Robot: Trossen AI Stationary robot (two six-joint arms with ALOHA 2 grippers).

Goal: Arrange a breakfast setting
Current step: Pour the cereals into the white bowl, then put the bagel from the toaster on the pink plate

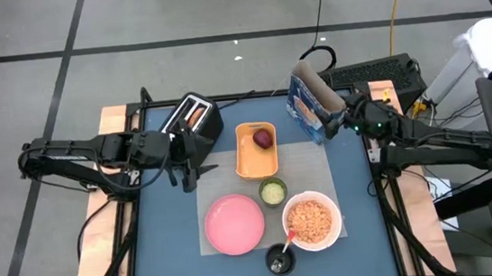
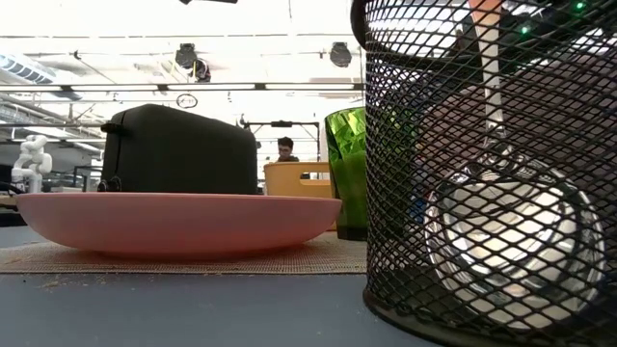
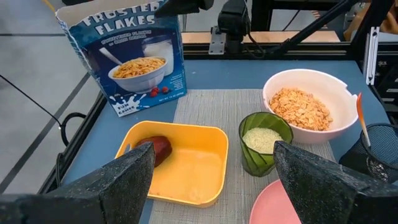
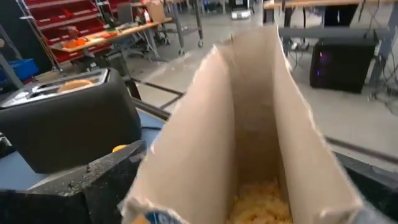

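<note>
Right gripper (image 1: 342,118) stands at the far right of the table, its fingers spread wide around the open top of the blue cereal box (image 1: 305,107); the right wrist view looks at a slant into the box (image 4: 261,124), with a finger (image 4: 93,177) against one outer wall and flakes at the bottom. Whether the pads press the cardboard I cannot tell. The box stands upright near the table's far edge, its printed front (image 3: 127,59) facing the tray.

Left gripper (image 1: 187,166) hangs over the left half of the table, just in front of the black-and-silver toaster (image 1: 192,118), fingers wide apart and holding nothing. Toast (image 1: 195,116) sits in the toaster's slots.

On the grey placemat (image 1: 307,164) the orange rectangular tray (image 1: 256,160) lies with its long axis running from the far edge toward the near edge; the dark-red fruit (image 1: 264,138) rests in its far end. Just nearer is the small green cup (image 1: 273,191), filled with something pale. The white bowl (image 1: 311,220), full of cereal, sits toward the mat's near right corner, and the pink round plate (image 1: 234,224) at its near left. A black mesh holder (image 1: 280,259) stands by the near edge between plate and bowl, with the red-handled spoon (image 1: 288,240) upright in it, handle leaning toward the bowl.
</note>
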